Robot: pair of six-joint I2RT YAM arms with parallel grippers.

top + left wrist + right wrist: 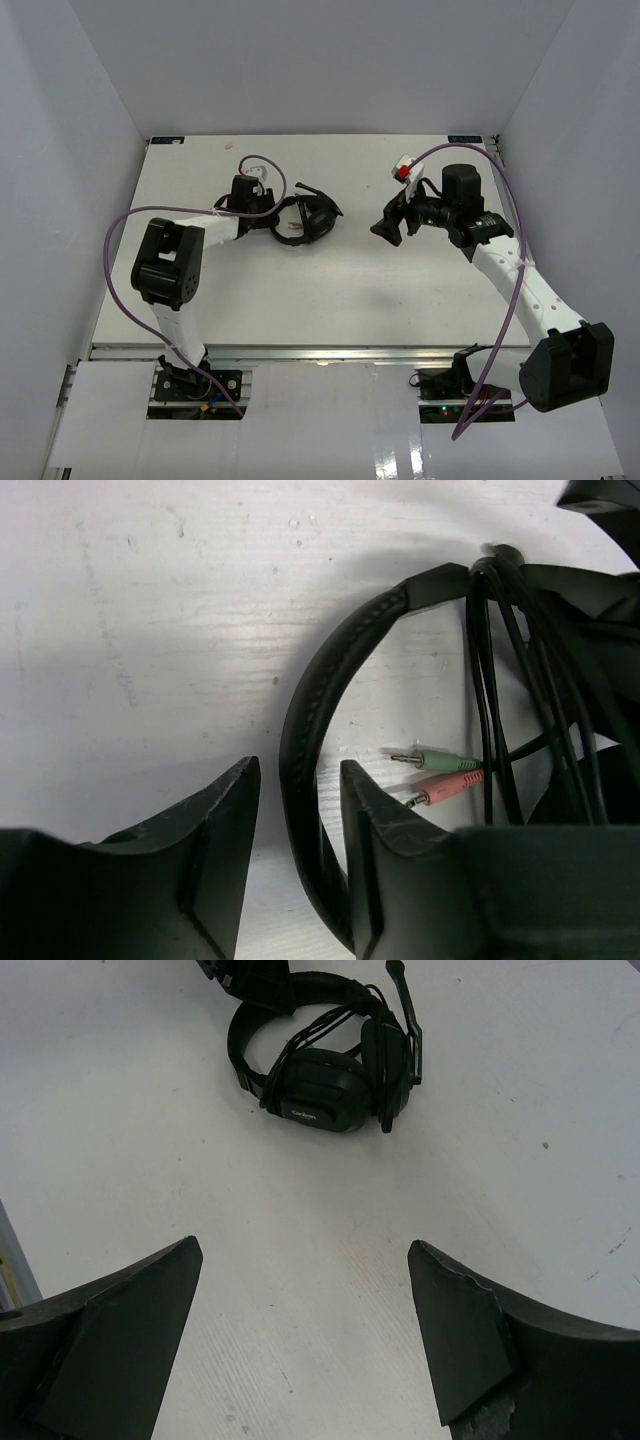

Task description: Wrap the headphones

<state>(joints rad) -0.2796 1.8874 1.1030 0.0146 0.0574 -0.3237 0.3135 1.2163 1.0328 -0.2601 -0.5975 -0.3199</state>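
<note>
headphones (305, 218), table (350, 300) middle, apparently clear of edges

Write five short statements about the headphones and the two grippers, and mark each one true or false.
1. The headphones lie on the table. True.
2. The right gripper holds the headphones. False: it is open and empty, well apart from them.
3. The cord is wound round the headband. True.
4. The left gripper is shut tight. False: its jaws stand apart, with the headband passing between them.
5. Both plugs are red. False: one is green, the other pink.
</note>
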